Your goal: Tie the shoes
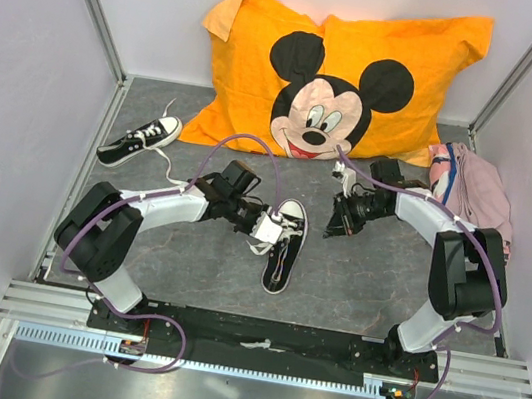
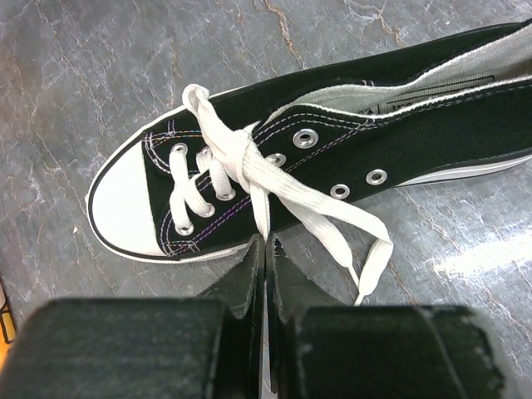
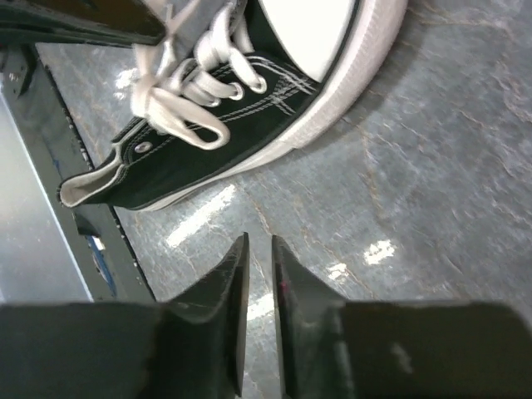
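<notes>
left gripper (image 2: 266, 249) jaws pinching the lace (image 2: 262, 208) at the near shoe (image 1: 284, 248) to tension the knot; right gripper (image 3: 258, 249) jaws nearly pressed together, empty, beside the shoe.

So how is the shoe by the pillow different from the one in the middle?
The shoe by the pillow lies far left, away from both arms; the middle shoe sits right at the left gripper. The far one's toe points right, the middle one's points up. Both are black with white laces.
</notes>
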### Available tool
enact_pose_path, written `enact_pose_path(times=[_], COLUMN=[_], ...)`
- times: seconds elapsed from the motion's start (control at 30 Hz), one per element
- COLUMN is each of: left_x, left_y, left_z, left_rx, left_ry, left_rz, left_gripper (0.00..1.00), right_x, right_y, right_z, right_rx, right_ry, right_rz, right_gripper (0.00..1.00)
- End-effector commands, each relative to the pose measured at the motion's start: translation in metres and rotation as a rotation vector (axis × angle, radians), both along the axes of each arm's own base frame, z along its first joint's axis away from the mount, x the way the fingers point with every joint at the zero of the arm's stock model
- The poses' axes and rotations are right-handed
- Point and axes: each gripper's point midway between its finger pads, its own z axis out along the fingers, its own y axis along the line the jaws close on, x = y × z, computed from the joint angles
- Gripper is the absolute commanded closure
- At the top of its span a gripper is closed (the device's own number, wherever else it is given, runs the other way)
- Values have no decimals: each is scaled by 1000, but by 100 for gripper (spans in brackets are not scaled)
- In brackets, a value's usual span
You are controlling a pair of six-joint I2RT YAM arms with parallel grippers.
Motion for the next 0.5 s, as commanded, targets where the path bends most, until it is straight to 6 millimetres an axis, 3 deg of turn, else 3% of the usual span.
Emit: enact_pose_path(times=[0.0,0.03,0.13,0.3,0.47], left_x=[1,2,2,1,2], left_y=[-1,-1,-1,-2,-3], left_z=[11,10,8,7,7], left_rx=[-23,-21,-20,-25,-38], left_ry=[-38,-41,-45,-46,-55], left_rz=[-30,-33,-41,-53,-59], left_gripper=[98,99,98,98,98], right_x=[5,5,9,9,7], right_y=[13,16,26,38,47], right_z=[27,30,35,33,25], right_rx=[100,111,145,170,146], right_ry=[-114,-132,-218,-428,-621], right_rz=[105,121,175,324,493], right_gripper=[61,41,26,20,23])
